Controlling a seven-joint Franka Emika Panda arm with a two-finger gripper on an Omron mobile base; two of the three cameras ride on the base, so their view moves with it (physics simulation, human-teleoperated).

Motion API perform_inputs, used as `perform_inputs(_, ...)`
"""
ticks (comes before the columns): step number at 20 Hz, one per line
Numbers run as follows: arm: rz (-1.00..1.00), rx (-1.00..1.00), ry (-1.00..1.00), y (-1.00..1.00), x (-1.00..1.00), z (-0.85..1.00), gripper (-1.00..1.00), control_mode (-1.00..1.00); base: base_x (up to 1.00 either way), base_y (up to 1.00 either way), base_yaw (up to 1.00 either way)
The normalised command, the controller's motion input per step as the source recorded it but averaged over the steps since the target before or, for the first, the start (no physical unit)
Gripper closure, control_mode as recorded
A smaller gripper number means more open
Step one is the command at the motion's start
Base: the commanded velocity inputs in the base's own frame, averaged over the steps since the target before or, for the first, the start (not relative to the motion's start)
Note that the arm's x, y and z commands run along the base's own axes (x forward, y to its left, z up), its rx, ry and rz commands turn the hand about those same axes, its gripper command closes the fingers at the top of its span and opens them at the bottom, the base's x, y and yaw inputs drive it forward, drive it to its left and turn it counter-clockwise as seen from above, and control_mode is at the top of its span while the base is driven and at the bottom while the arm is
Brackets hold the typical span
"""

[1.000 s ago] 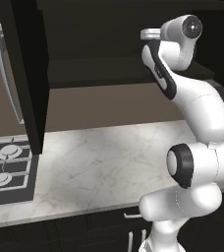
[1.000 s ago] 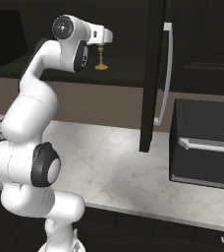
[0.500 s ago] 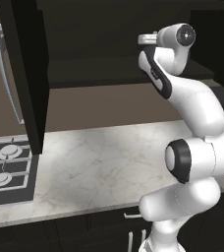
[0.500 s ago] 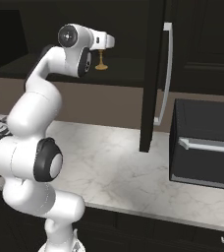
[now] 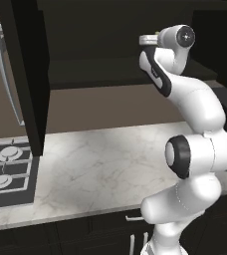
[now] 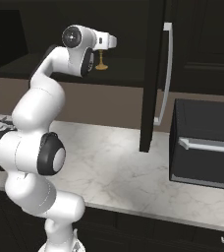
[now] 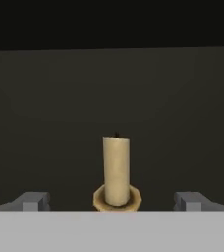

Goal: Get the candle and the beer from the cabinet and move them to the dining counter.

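Candle upright on cabinet shelf, centred between the two finger tips, not touched | gripper spread wide, holding nothing, level with candle base | doors open above marble counter | risk: slim candle likely tips or slides back if a finger bumps it before closing

end effector closer to candle
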Motion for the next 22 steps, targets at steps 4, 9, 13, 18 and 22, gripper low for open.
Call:
perform_inputs(4, 0.00, 0.00, 0.00, 0.00, 0.22, 0.00, -1.00, -1.00, 0.00, 0.00, 0.00)
perform_inputs(9, 0.00, 0.00, 0.00, 0.00, 0.21, 0.00, -1.00, -1.00, 0.00, 0.00, 0.00)
perform_inputs(13, 0.00, 0.00, 0.00, 0.00, 0.12, 0.00, -1.00, -1.00, 0.00, 0.00, 0.00)
perform_inputs(18, 0.00, 0.00, 0.00, 0.00, 0.05, 0.00, -1.00, -1.00, 0.00, 0.00, 0.00)
perform_inputs(22, 0.00, 0.00, 0.00, 0.00, 0.06, 0.00, -1.00, -1.00, 0.00, 0.00, 0.00)
